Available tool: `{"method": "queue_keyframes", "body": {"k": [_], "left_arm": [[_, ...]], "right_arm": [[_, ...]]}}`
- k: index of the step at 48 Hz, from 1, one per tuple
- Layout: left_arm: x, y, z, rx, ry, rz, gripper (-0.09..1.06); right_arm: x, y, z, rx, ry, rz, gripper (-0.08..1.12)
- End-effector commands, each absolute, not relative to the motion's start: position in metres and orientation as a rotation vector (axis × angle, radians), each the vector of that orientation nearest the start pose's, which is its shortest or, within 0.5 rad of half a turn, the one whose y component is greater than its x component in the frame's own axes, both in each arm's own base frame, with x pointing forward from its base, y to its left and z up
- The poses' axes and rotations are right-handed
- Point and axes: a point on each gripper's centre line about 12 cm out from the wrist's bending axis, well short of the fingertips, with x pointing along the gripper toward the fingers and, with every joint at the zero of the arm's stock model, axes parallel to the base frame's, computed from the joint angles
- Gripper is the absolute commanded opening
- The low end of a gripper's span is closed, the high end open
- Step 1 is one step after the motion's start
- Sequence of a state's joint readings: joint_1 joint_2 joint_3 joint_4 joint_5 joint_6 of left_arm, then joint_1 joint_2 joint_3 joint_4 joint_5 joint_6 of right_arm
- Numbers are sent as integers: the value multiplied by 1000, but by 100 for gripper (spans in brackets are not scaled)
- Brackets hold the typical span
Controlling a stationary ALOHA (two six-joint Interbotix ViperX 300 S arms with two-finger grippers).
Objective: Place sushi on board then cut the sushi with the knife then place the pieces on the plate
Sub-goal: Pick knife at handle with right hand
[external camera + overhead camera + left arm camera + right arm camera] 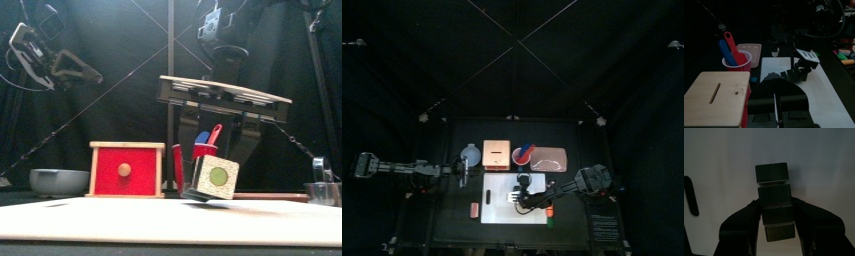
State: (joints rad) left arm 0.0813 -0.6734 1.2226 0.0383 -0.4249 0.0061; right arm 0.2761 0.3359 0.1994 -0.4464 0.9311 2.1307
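Observation:
My right gripper [775, 209] is shut on the dark green sushi roll [773, 183], gripping it across its middle blocks. The roll [214, 178] hangs tilted close over the white cutting board [536, 182], and I cannot tell whether its low end touches. Behind the board stand the red cup with a blue and a red knife [202, 147] and the flat pink tray [552, 157]. My left gripper [472, 172] is raised high by the board's left side, beside the wooden box, with nothing in it.
The wooden box with the red drawer front [127, 170] stands at the back left, with the blue-grey bowl [59, 181] to its left. A metal cutter [321, 190] sits at the far right. A small pink toy [473, 208] lies left of the board.

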Motion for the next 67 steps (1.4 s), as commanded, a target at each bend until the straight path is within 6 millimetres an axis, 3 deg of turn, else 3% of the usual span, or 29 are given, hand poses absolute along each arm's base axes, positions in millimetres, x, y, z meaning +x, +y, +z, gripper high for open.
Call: {"method": "queue_keyframes", "body": {"k": [1,19,31,54,67], "left_arm": [[234,18,232,38,111,65,-2],[233,18,232,40,112,68,-2],[232,18,232,37,112,69,-2],[232,19,232,38,112,70,-2],[232,19,232,35,111,72,-2]], "right_arm": [[433,81,144,1153,777,-1159,65],[436,87,139,1151,792,-1165,84],[432,86,146,1126,788,-1156,87],[394,55,224,871,752,-919,87],[368,4,252,749,765,-819,87]]}}
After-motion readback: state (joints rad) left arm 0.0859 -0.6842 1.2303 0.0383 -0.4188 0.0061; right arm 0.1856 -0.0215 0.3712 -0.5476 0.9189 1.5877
